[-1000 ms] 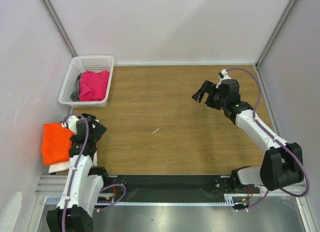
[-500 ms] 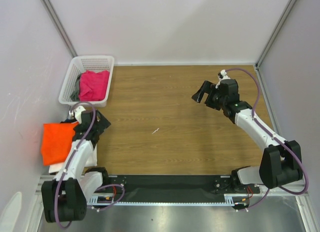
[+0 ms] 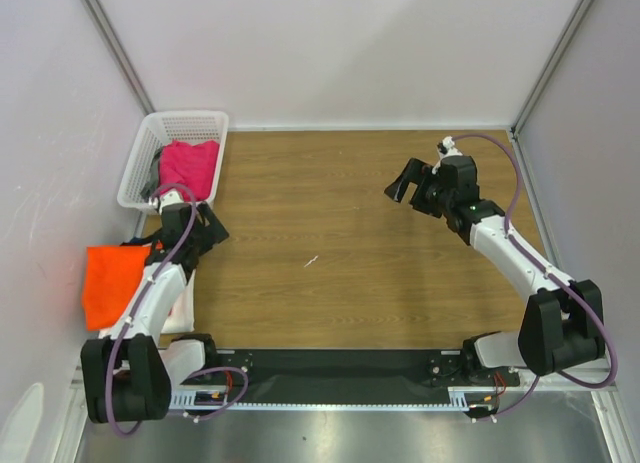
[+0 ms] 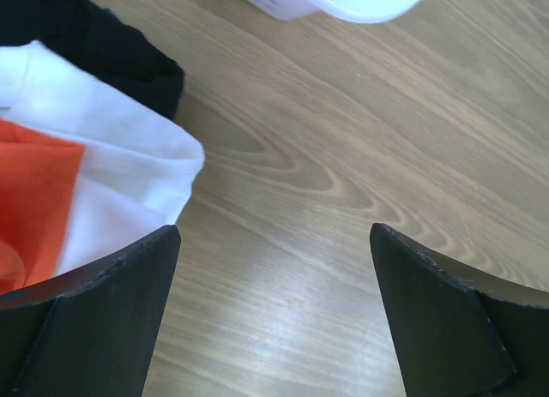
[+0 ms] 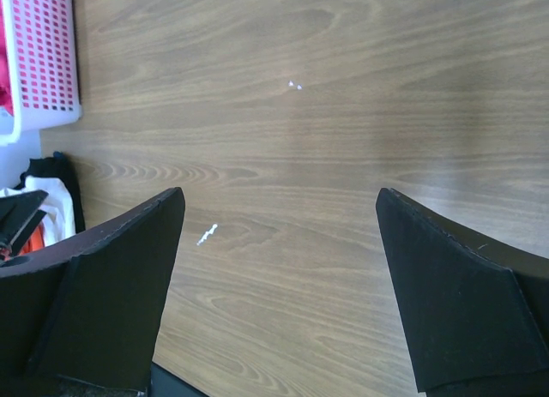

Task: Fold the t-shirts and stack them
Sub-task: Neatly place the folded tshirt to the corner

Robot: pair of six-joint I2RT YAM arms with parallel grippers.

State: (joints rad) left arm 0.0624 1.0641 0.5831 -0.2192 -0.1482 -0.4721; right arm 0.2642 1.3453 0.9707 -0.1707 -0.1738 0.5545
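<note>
My left gripper [image 3: 200,226] has just let go of the orange t-shirt [image 3: 112,283] and pulled away from it. A second ago it sat right over that shirt. Now it hangs above bare table [image 3: 340,243] between the pile and the basket [image 3: 138,173], jaws wide apart with nothing in them.

The orange t-shirt lies folded on top of the pile at the table's left edge, toward the near-left corner. It rests on the white t-shirt [image 4: 129,148], with the dark t-shirt [image 4: 94,45] poking out on the basket side. I read that as one more shirt stacked.

The magenta t-shirt [image 3: 188,168] waits in the basket at the far-left corner, so I judge it comes next. My right gripper [image 3: 408,186] has not moved. It hovers over the right half of the table, jaws apart and empty.
</note>
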